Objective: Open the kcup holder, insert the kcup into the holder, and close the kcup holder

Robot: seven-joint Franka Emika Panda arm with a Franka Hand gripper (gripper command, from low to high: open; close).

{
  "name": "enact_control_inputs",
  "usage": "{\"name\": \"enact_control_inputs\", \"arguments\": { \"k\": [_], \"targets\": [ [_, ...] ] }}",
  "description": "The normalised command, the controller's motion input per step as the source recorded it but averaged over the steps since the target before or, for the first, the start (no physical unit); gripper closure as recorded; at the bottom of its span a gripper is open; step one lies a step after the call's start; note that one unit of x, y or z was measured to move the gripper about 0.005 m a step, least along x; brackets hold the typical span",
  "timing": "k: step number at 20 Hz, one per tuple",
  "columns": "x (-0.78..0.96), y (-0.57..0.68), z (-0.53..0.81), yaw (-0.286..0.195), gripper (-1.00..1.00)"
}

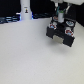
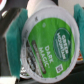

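Gripping the kcup (image 2: 49, 42) between the gripper (image 2: 46, 45) pads (green lid showing), hovering over the kcup holder (image 1: 61, 34); insertion and closing pending.

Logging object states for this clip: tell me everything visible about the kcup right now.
The kcup is a small pod with a white rim and a bright green foil lid printed "Dark Magic", with a small code square. In the wrist view it fills the frame, lid facing the camera, held between teal gripper fingers. In the exterior view it cannot be made out at the gripper, above the black kcup holder.
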Motion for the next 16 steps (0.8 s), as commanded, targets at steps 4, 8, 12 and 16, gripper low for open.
{"name": "enact_control_inputs", "arguments": {
  "k": [4,8,12,16],
  "targets": [
    [0.07,0.06,-0.12,-0.005,1.00],
    [0.06,0.03,-0.11,-0.008,1.00],
    [0.24,0.00,0.02,-0.009,1.00],
    [0.38,-0.01,0.36,-0.033,1.00]
  ]
}}
